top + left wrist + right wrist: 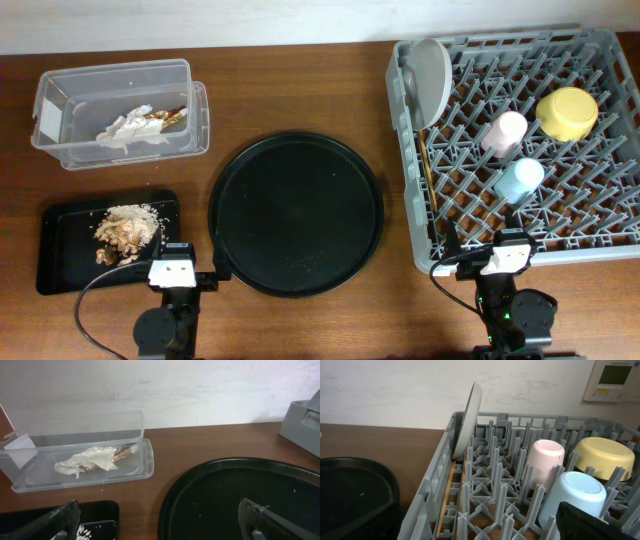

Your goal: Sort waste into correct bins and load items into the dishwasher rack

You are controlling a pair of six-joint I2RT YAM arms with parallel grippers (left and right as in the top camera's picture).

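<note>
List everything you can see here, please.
Clear rectangular plastic tub: one, far left.
Crumpled white-and-gold wrapper scraps: one bunch, in the tub.
Shallow black rectangular tray: one, near left.
Beige-brown crumbly food bits: one heap, on that tray.
Large round black tray: one, centre.
Large square grey plastic rack: one, right.
Pale grey round plate: one, on edge, rack's far-left corner.
Small pink cup: one, mid-rack.
Small light-blue cup: one, beside the pink.
Yellow bowl: one, rack's far right.
Thin wooden chopsticks: one pair, along rack's left wall.
Brown wooden table: one, under everything.
Left gripper: one, black, open, by the rectangular tray.
Right gripper: one, black, open, at rack's near edge.
</note>
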